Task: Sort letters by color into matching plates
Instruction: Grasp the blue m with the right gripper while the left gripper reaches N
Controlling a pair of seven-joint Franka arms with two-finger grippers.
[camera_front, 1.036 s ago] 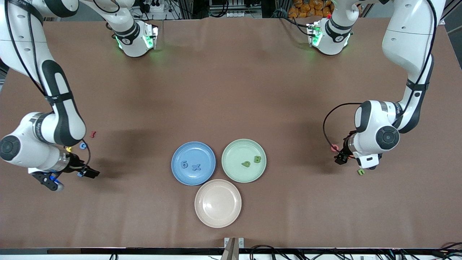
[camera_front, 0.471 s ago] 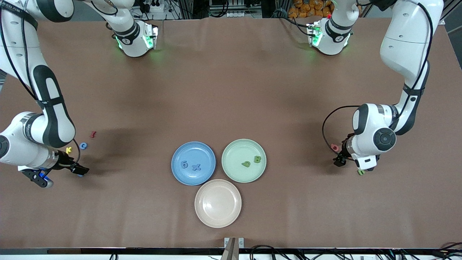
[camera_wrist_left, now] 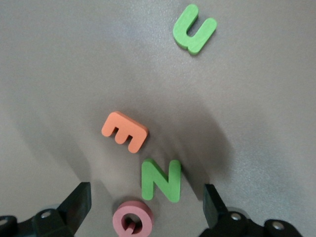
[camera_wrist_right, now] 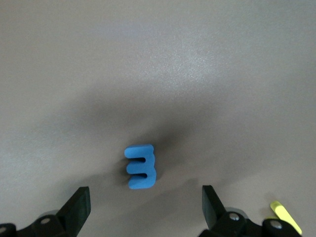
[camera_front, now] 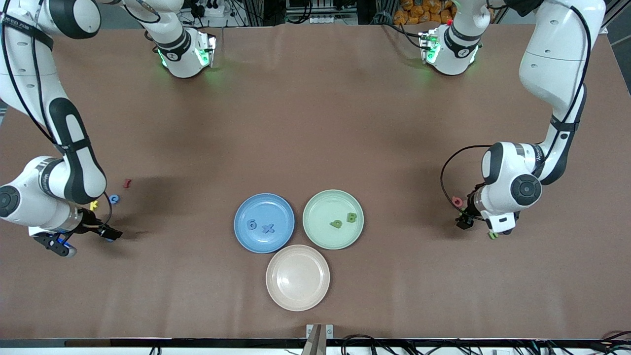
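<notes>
Blue 3 (camera_wrist_right: 141,166) lies between spread right gripper (camera_wrist_right: 143,210) fingers; green N (camera_wrist_left: 160,180) between left gripper (camera_wrist_left: 145,207), released; both arms low.

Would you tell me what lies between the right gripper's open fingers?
Only the blue foam letter E on bare table, between the right gripper's fingers, in the right wrist view.

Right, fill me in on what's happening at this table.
Two arms are sorting small foam letters by colour. The round blue plate holds two blue letters, and the round pale green plate holds two green letters. The right gripper hangs open over a blue foam letter lying on the table. The left gripper hangs open over a green foam N.
</notes>
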